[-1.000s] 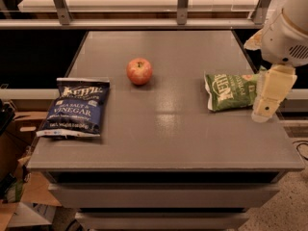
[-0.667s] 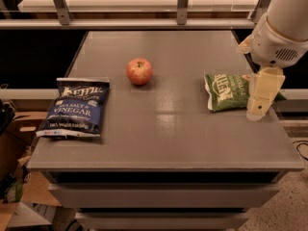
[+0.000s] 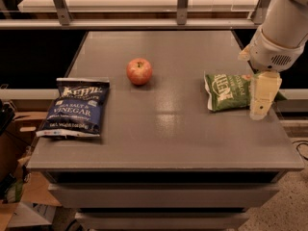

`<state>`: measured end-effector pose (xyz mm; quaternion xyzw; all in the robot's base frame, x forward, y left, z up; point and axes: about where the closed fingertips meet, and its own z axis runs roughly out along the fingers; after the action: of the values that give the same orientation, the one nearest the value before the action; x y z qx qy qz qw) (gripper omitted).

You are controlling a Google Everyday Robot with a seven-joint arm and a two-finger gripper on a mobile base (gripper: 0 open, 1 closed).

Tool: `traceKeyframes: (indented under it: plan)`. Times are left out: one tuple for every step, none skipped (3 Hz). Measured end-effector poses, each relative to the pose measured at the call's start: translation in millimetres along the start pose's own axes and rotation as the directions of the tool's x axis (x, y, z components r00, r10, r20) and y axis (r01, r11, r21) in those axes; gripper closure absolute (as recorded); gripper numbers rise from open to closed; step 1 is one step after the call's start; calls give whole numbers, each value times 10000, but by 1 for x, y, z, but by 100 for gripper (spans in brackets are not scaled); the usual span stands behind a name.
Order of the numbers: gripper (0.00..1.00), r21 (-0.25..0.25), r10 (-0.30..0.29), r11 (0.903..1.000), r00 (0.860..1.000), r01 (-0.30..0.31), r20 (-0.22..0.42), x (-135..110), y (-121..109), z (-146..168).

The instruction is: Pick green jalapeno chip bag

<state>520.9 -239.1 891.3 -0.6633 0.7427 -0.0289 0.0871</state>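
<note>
The green jalapeno chip bag point(image 3: 226, 91) lies flat near the right edge of the grey table point(image 3: 168, 138), with white lettering on crinkly foil. My gripper point(image 3: 261, 100) hangs from the white arm at the right. It points down over the bag's right end and hides that part of it. I cannot see contact between the gripper and the bag.
A dark blue salt and vinegar chip bag point(image 3: 74, 107) lies at the table's left front. A red apple point(image 3: 139, 71) sits in the middle back. A metal frame rail point(image 3: 144, 23) runs along the far edge. Cardboard boxes point(image 3: 14, 177) stand on the floor at the left.
My gripper has moved a little to the left, over the right end of the green bag. The bags and the apple have not moved.
</note>
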Motion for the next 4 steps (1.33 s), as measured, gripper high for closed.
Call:
traceKeyframes:
  plan:
    - [0,-245,81,9997,10000,-81,20,11,-12,16]
    - [0,-444,215,9988,9998,-214,16,19,-23,32]
    - [0,-716,291,9970,9996,-293,-47,22,-30,45]
    - [17,-881,405,9953,9992,-405,-17,21,-35,55]
